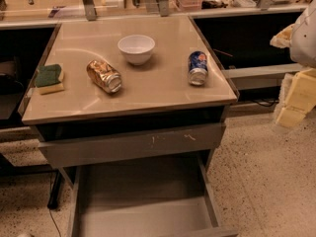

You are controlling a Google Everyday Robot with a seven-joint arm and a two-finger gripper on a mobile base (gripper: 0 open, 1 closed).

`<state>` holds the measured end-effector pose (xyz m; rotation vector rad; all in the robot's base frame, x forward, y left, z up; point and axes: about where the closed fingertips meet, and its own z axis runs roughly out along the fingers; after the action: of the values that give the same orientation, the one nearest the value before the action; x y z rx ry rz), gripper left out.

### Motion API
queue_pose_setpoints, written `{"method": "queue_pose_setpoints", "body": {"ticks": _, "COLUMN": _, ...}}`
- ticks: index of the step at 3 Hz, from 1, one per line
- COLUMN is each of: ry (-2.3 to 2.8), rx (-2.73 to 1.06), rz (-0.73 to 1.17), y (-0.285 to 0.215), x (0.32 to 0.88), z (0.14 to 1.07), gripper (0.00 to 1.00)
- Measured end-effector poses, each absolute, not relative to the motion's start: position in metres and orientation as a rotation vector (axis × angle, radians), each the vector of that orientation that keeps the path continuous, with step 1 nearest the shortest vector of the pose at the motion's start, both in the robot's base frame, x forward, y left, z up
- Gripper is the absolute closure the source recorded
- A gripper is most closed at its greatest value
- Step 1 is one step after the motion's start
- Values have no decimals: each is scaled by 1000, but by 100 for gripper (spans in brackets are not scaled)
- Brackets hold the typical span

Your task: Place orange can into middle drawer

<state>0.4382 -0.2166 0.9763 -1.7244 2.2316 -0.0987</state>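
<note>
Orange can (104, 75) lies sideways on the bench (163, 90), eight o'clock of the white bowl (136, 48). The middle drawer (143, 194) stands open below to receive it. My gripper (296, 95) hangs at three o'clock; it is open.

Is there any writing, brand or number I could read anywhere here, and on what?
Nothing can be read for certain.
Blue metal drink can with red-white logo, lying on the beige cabinet top: lettering too blurred.
Shiny orange-gold metal can lying left of it: no legible print.
Pale robot gripper at the right edge, beside the cabinet: no markings visible.
</note>
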Motion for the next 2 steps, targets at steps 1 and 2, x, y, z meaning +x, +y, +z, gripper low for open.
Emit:
{"method": "queue_pose_setpoints", "body": {"ticks": 1, "ry": 2230, "rx": -1710, "rz": -93, "y": -208, "x": 441, "z": 979, "gripper": 0}}
{"method": "queue_pose_setpoints", "body": {"ticks": 2, "ry": 2206, "rx": -1766, "rz": -20, "y": -148, "x": 465, "z": 981, "gripper": 0}}
